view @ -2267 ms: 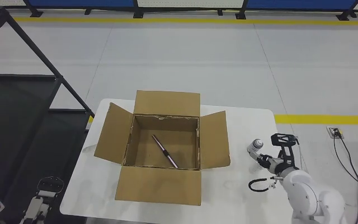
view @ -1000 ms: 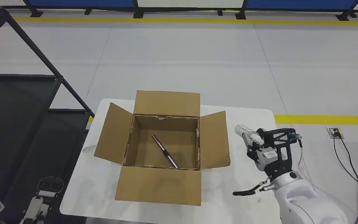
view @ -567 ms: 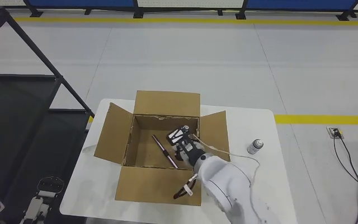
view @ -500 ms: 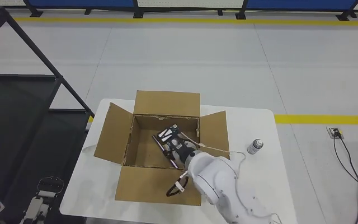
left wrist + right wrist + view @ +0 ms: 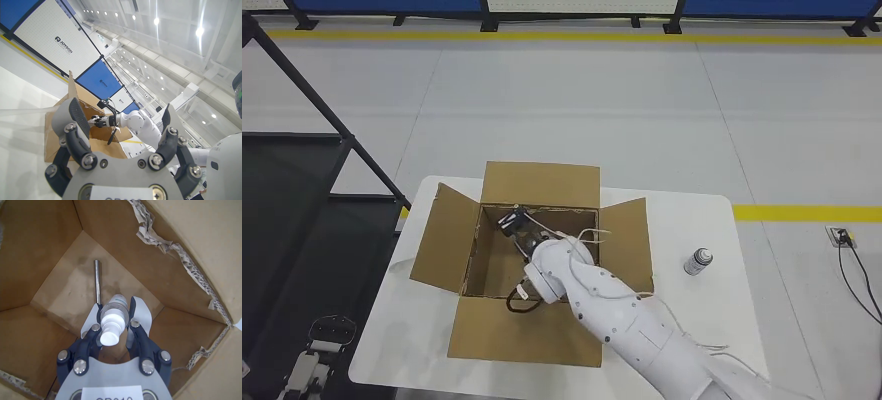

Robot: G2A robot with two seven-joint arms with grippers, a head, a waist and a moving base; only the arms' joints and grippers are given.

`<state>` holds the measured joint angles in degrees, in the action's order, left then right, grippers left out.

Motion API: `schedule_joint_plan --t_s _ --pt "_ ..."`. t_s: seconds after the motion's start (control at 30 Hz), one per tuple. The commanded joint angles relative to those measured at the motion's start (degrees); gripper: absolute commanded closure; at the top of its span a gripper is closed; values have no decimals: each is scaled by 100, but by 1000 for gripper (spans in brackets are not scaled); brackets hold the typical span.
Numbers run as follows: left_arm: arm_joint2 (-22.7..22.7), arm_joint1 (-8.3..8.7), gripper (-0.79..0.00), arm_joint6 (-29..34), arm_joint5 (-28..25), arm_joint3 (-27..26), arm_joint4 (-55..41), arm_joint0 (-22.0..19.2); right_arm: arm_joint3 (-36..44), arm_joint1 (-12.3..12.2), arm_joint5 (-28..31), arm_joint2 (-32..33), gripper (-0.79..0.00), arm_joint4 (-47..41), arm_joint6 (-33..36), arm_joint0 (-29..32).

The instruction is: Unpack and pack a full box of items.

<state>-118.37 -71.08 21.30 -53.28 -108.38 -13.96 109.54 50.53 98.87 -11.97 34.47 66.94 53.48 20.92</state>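
The open cardboard box (image 5: 540, 185) stands in the middle of the white table (image 5: 692, 215). My right gripper (image 5: 514, 222) is down inside it near the back left corner. In the right wrist view the right gripper (image 5: 115, 304) is shut on a clear bottle with a white cap (image 5: 113, 315), held above the box floor. A metal rod (image 5: 97, 281) lies on that floor just beyond the bottle. My left gripper (image 5: 122, 106) is open and holds nothing, raised beside the table, facing the box (image 5: 56, 121).
A second small bottle (image 5: 698, 261) stands upright on the table to the right of the box. The box's four flaps are folded outward, with torn edges (image 5: 170, 245). A black frame (image 5: 302, 190) stands left of the table.
The right arm carried the bottle from the table's right side across to the box, then moved left and deeper into it. The left gripper stayed put.
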Motion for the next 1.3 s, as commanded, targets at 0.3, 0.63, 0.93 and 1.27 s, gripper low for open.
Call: schedule_joint_plan --t_s 0.3,0.63,0.93,1.27 --pt "0 0 -785 0 0 0 0 0 -1365 435 231 32 -379 -557 -509 -454" --pt "0 0 -785 0 0 0 0 0 -1572 550 295 149 -453 -511 -603 -627" --pt "0 0 -785 0 0 0 0 0 964 -18 288 863 -628 387 48 275" --pt "0 0 -785 0 0 0 0 0 5541 -879 429 3158 -785 2567 470 3161"
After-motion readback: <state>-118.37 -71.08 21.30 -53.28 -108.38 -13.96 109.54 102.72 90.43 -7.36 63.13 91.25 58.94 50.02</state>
